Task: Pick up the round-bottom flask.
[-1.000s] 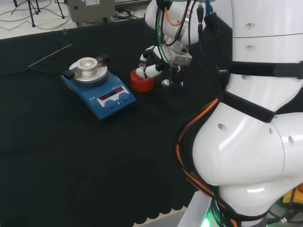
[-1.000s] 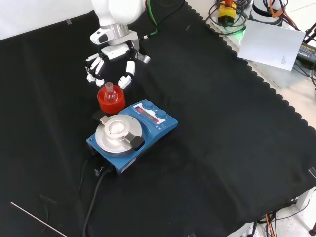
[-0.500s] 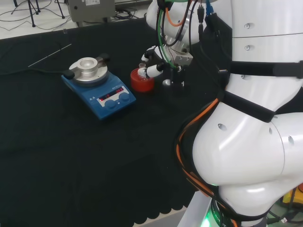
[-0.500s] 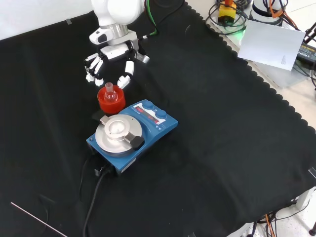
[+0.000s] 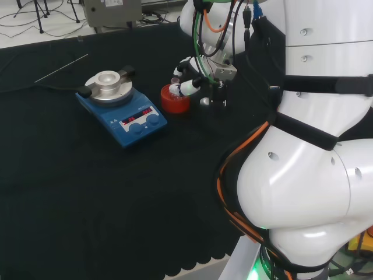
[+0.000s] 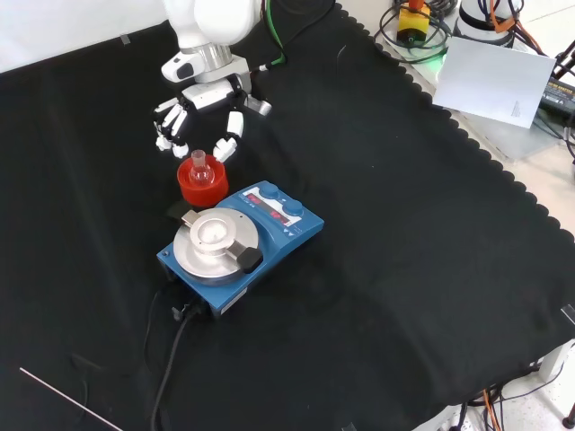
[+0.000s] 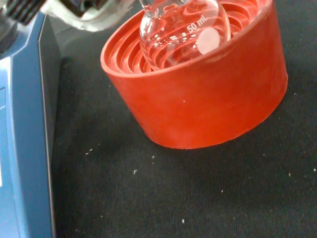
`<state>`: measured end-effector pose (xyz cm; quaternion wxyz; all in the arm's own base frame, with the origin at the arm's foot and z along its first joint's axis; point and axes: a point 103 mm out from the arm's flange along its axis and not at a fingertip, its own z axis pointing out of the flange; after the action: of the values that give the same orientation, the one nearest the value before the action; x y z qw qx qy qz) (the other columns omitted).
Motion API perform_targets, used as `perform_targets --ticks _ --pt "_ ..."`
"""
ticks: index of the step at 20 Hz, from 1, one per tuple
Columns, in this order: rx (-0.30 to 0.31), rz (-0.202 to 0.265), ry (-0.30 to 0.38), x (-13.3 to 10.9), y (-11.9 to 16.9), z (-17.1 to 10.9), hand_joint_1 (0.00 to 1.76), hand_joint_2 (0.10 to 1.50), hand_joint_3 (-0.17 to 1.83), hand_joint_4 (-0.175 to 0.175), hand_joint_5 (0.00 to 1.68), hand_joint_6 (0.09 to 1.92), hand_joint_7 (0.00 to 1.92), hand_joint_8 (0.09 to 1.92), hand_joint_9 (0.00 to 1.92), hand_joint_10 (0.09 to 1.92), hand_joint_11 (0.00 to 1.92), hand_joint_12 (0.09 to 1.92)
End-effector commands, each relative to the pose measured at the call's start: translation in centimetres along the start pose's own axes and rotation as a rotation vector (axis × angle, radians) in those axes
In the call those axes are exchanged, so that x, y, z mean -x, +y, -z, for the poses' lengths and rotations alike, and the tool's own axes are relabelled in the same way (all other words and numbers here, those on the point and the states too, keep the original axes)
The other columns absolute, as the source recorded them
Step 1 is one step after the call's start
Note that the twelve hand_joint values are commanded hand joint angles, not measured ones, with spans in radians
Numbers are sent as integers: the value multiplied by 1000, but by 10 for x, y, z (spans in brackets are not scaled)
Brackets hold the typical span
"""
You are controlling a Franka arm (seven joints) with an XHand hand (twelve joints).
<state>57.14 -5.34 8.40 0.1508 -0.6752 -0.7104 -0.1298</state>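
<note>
While the hand [image 6: 199, 121] hovers with fingers spread, the round-bottom flask [image 6: 200, 168] stands upright just below it in the front view's upper left.

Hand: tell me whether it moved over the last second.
Barely: in the front view the hand still hovers just above the red stand, fingers open.

From the front view I see the hand [image 6: 199, 115] hanging spread at twelve o'clock of the flask [image 6: 199, 168], apart from it, with bare cloth [image 6: 404, 233] between. At six o'clock the blue stirrer plate [image 6: 241, 244] stands just beside the red ribbed stand [image 6: 199, 185], blocking that side. Three and nine o'clock are bare cloth. A thin rod [image 6: 70, 401] lies well apart near the bottom edge.
</note>
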Motion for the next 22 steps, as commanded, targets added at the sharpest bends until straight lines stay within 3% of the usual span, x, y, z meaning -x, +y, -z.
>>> perform_targets --ticks 1,4,18,19,21,22 --pt "-6 -3 -25 -9 5 -7 860 623 604 20 702 696 391 568 509 584 45 1354" --pt "3 11 4 -7 6 -7 860 624 605 20 707 700 391 568 509 584 45 1354" --pt "20 14 -22 -10 5 -9 876 659 619 38 840 734 408 572 526 585 54 1356" --pt "28 13 -33 -12 5 -9 883 673 617 50 895 725 416 571 535 582 62 1355" --pt "45 10 -50 -15 5 -10 988 834 421 133 1008 846 440 576 560 581 91 1353" --pt "53 10 -53 -15 6 -10 1019 868 381 154 1041 875 459 573 578 573 111 1343"
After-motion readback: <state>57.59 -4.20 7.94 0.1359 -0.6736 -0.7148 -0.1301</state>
